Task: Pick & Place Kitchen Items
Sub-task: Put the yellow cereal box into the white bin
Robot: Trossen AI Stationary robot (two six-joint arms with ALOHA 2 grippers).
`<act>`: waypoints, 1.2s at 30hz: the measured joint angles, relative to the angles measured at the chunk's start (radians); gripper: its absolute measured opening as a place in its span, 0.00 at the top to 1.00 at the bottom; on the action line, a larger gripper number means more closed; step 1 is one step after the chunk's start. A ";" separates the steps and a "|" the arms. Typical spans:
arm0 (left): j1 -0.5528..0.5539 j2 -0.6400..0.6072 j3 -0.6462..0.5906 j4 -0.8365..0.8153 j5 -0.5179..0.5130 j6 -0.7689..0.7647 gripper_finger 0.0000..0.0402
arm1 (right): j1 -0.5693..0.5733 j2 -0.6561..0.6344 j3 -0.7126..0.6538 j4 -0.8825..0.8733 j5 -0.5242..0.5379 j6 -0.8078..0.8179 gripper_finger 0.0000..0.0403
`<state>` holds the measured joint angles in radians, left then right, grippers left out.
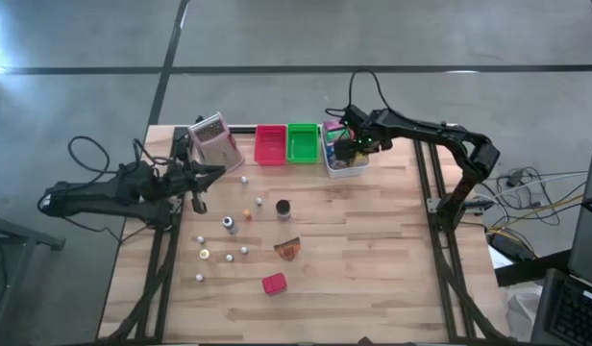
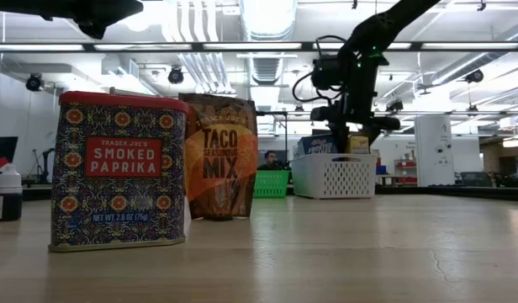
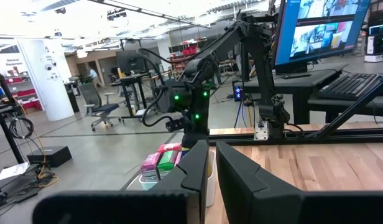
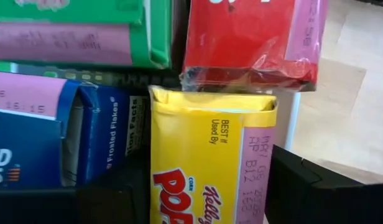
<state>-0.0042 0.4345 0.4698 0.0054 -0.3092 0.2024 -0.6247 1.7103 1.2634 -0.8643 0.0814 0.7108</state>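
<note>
Right tool (image 1: 348, 152) over white basket (image 1: 358, 170) at bench far edge, fingers spread astride yellow box (image 4: 207, 168), standing among other boxes directly below. Left tool (image 1: 196, 204) shut, idle, farther.

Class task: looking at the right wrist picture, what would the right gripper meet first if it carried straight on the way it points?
Most likely the yellow cereal box standing between the right gripper fingers, inside the white slotted plastic basket; depth is unclear.
</note>
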 joint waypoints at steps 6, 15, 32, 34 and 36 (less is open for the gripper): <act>0.000 0.000 0.000 0.000 0.000 0.000 0.90 | 0.000 0.000 0.016 -0.019 -0.003 -0.003 0.51; 0.000 0.000 0.000 0.000 0.000 0.000 0.90 | 0.000 -0.002 0.058 -0.081 -0.003 -0.016 0.49; 0.000 0.000 0.000 0.000 0.000 0.000 0.90 | 0.000 -0.060 0.058 -0.083 0.004 -0.017 0.48; 0.000 0.000 0.000 0.000 0.000 0.000 0.90 | 0.000 -0.081 0.058 -0.083 0.005 -0.017 0.49; 0.000 0.000 0.000 0.000 0.000 0.000 0.90 | 0.000 -0.107 0.058 -0.083 0.005 -0.017 0.50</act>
<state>-0.0044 0.4343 0.4701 0.0052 -0.3091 0.2021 -0.6243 1.6033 1.3216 -0.9470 0.0868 0.6940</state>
